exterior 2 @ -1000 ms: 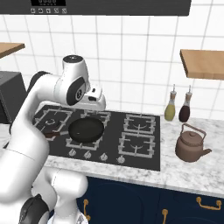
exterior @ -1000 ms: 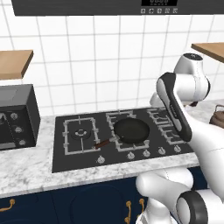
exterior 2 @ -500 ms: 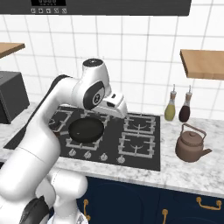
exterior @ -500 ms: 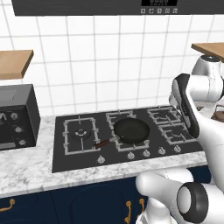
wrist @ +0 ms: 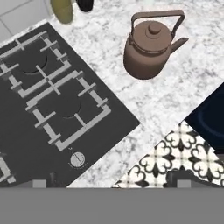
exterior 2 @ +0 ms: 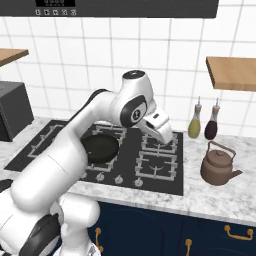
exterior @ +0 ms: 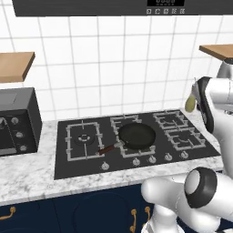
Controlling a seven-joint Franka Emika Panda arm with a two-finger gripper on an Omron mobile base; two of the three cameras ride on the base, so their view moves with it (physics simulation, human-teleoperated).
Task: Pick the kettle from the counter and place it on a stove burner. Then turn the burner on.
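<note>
Brown-copper kettle [exterior 2: 218,164] upright on the marbled counter [exterior 2: 215,200], just right of the black cooktop [exterior 2: 165,184], handle arched over the lid knob and spout pointing away from the stove; yellow bottle [exterior 2: 194,123] and dark bottle [exterior 2: 212,124] side by side behind it at the tiled wall. Gripper [exterior 2: 161,128] poised above the right-hand burners [exterior 2: 156,165], well apart from the kettle, holding nothing, though opening cannot be judged. Frying pan [exterior: 136,135] on the middle burner [exterior: 132,136], handle toward the left burner.
</note>
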